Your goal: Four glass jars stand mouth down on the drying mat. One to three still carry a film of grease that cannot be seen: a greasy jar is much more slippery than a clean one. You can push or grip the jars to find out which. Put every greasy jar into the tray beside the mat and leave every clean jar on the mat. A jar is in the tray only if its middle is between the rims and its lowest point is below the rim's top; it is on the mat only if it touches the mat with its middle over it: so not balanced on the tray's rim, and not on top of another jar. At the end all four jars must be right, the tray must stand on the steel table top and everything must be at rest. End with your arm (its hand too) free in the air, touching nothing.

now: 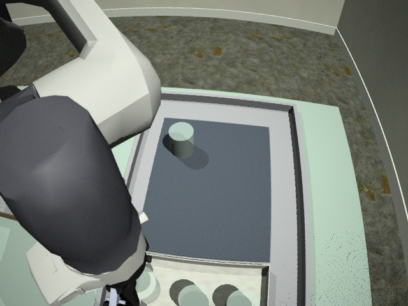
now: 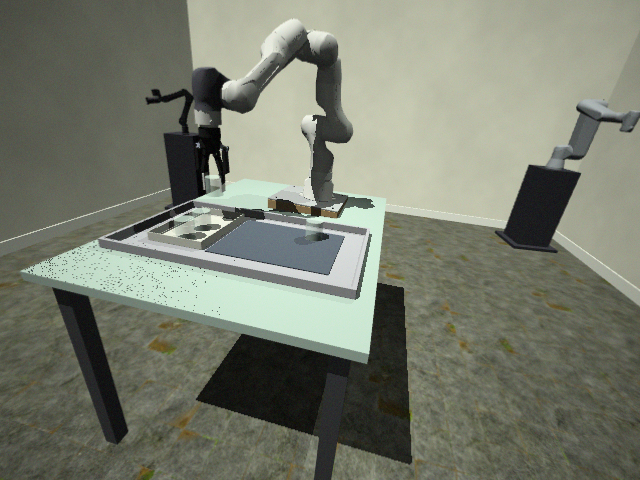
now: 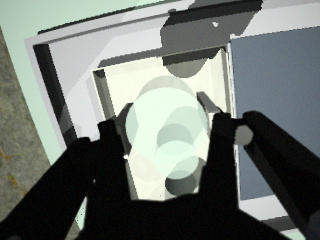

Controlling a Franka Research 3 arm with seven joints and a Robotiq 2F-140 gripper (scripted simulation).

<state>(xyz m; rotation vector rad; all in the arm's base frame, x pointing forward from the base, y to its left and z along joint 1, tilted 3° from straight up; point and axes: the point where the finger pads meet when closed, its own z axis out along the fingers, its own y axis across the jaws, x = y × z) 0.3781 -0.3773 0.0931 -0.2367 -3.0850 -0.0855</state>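
My gripper (image 2: 213, 180) (image 3: 166, 109) is shut on a glass jar (image 1: 146, 284) (image 2: 212, 186) (image 3: 165, 120), mouth down, and holds it high above the cream tray (image 1: 265, 280) (image 2: 175, 240) (image 3: 102, 90). In the top view the fingers are mostly hidden at the lower left. Two glass jars stand inside the tray, a middle one (image 1: 193, 298) and one to its right (image 1: 240, 299); in the wrist view they are blurred together behind the held jar. One glass jar (image 1: 181, 141) (image 2: 314, 229) stands mouth down near a corner of the dark mat (image 1: 230, 197) (image 2: 268, 248) (image 3: 280, 100).
The tray and mat lie side by side on a grey steel top (image 1: 283, 197) (image 2: 341, 279) with a raised edge all round. The arm's base stands on a wood-edged board (image 2: 305, 209) behind it. Two other arms on dark pedestals stand well away.
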